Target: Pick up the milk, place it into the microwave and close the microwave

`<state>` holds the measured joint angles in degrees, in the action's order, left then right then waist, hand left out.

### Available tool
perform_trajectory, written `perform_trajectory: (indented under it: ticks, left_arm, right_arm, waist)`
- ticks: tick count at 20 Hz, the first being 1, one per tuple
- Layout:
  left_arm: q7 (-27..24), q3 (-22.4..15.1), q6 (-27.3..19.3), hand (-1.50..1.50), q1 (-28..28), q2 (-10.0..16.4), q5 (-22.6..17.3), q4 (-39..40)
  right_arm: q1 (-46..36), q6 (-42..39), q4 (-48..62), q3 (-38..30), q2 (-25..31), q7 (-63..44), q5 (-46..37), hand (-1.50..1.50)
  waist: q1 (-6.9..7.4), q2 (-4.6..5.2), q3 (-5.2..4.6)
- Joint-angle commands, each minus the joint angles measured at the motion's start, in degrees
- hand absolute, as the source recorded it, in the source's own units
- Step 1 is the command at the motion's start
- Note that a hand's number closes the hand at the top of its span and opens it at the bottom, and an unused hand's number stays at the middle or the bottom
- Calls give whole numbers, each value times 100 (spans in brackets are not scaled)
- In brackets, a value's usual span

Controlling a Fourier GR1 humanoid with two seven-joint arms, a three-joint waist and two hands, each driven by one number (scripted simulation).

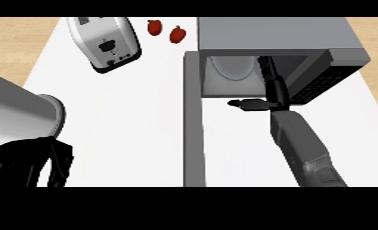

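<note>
Your right hand (275,91) is poking into the open microwave (280,34) at upper right, fingers straight and grasping nothing (the milk is not showing, so I cannot tell where it is). The white counter (133,124) is carrying a toaster (105,44) at upper left, and your left hand (33,166) is sitting at lower left; I cannot tell its state.

Robot body: one grey forearm in view, two black hands.
Detail: right forearm (303,146) is a slim grey casing with a darker recessed panel near its base; right hand (275,86) black, narrow. On the counter at left is a broad grey cylinder, pale-rimmed; left hand (33,166) black.
</note>
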<state>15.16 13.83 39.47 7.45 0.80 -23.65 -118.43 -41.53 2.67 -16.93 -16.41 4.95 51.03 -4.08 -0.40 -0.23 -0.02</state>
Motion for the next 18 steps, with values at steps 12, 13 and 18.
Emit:
perform_trajectory:
  ticks: [12,13,18]
  left_arm:
    - [-435,-1747,-840,150,-908,-79,1629,593]
    - [-514,-1801,-830,150,-1062,-79,1707,915]
    - [-1020,-2816,-1160,150,-1330,-79,2454,1637]
  right_arm:
    - [3219,-594,-3441,789,-158,-628,201,-150]
    - [3492,-416,-3731,977,-372,-613,79,-150]
    - [4549,-905,-4891,1025,37,-780,289,-150]
  waist:
    - [-194,-32,-13]
    - [-218,-27,-15]
    - [-170,-5,-12]
